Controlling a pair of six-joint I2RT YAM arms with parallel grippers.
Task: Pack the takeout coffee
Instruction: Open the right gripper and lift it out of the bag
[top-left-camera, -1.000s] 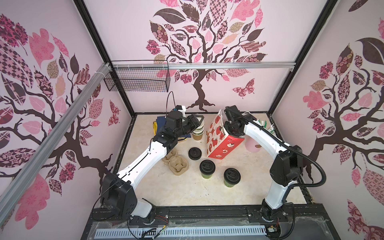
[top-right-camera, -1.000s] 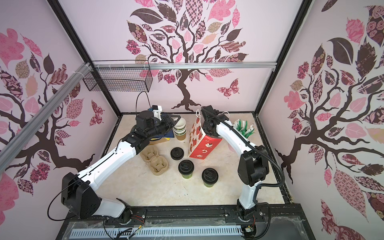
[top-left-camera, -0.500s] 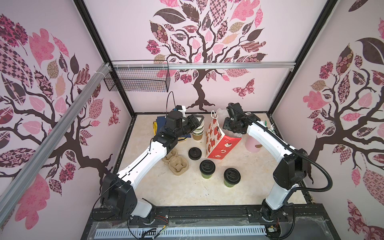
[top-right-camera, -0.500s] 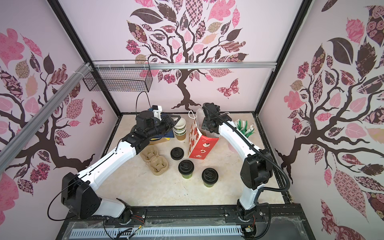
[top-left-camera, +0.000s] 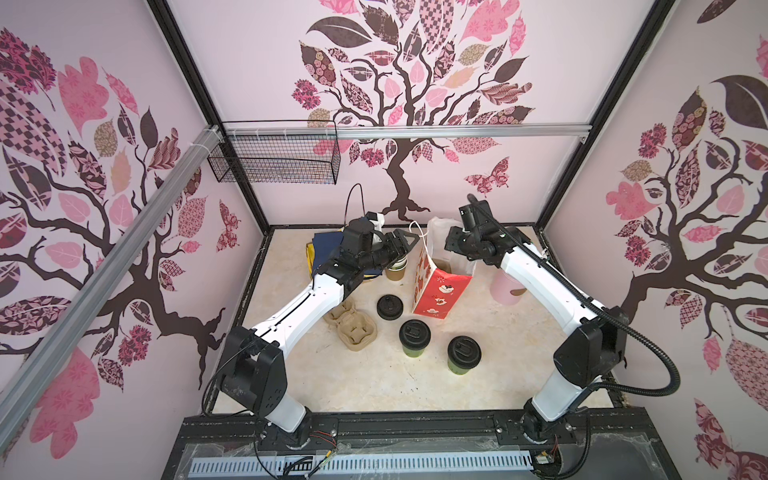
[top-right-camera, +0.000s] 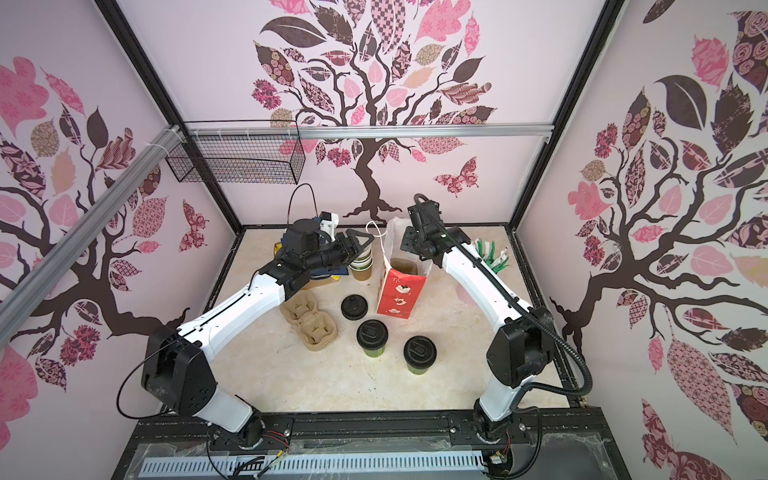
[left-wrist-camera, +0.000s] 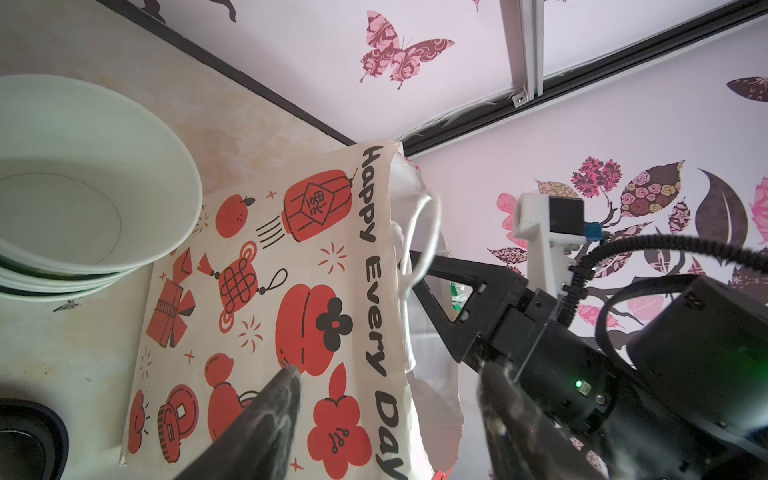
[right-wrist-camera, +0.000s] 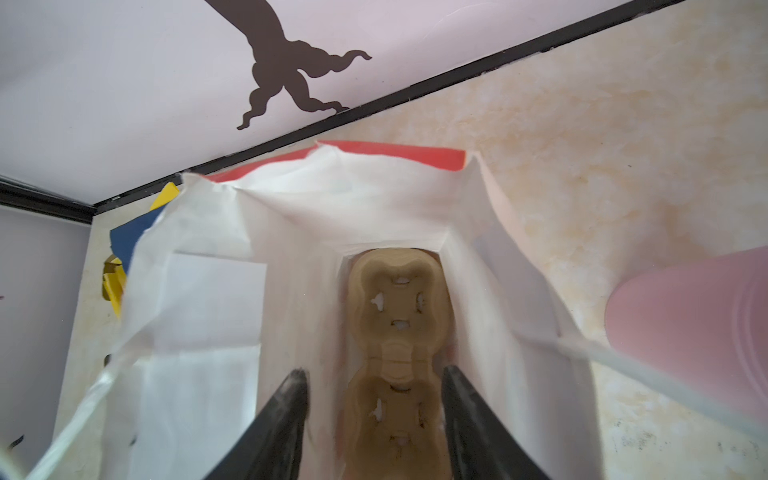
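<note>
Left gripper: I am seeing jaws apart, hovering beside bag.
Right gripper: I am seeing jaws apart, hanging over bag mouth.
Cups: standing lidded outside bag.

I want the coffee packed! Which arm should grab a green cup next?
Probably the left arm: its jaws stand open beside the paper bag, free to fetch a green cup; the right arm hangs over the bag's mouth.

Open paper bag with red prints, upright near the middle of the table; cardboard cup tray flat on its bottom. Second cup tray to its left, loose black lid between them. Pink cup to the right; wire basket on the back wall
</note>
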